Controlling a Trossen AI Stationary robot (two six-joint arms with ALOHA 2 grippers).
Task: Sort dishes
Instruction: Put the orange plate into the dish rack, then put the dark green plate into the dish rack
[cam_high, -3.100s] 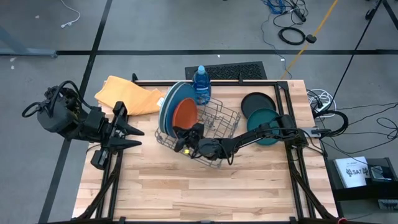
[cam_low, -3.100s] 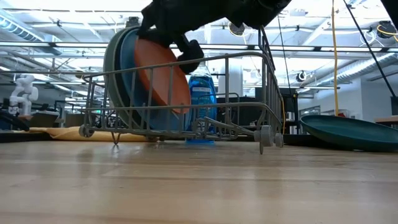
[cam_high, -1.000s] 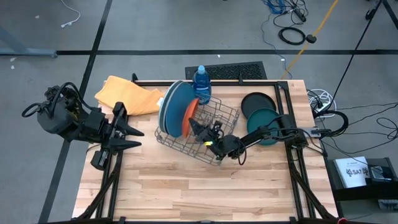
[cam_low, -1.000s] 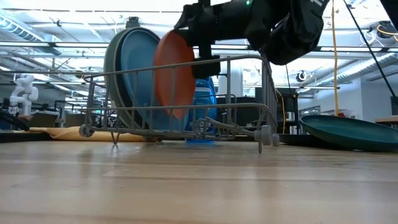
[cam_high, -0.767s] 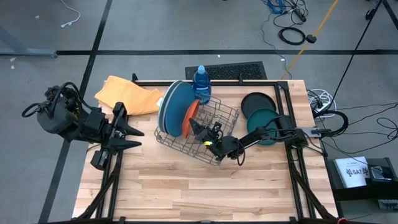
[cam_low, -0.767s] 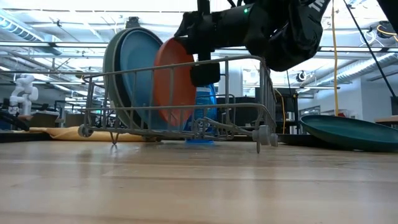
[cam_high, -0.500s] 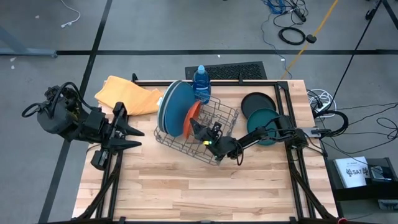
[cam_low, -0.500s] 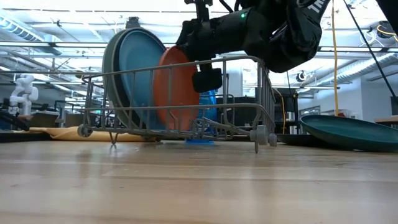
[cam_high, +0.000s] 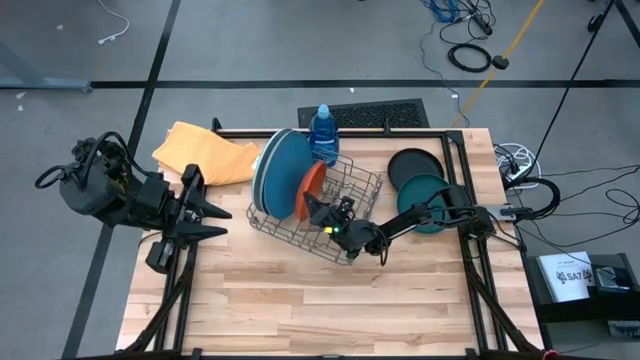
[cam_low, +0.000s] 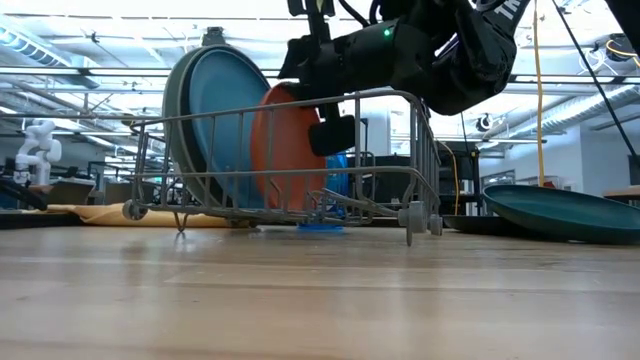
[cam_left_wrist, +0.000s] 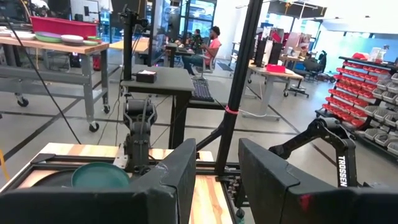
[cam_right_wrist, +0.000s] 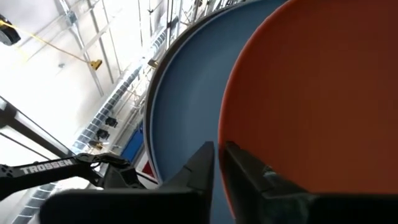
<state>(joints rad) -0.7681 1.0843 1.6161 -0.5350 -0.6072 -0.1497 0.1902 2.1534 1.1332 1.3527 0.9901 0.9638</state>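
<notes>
So the wire rack (cam_high: 318, 208) holds the big plates upright, and the orange plate (cam_low: 287, 152) stands on edge just in front of the blue plate (cam_low: 215, 118). Right gripper (cam_high: 316, 208) is at its rim from the side. Left gripper (cam_high: 208, 213), part open and empty, waits well apart. Can't see the slot under the plate.
</notes>
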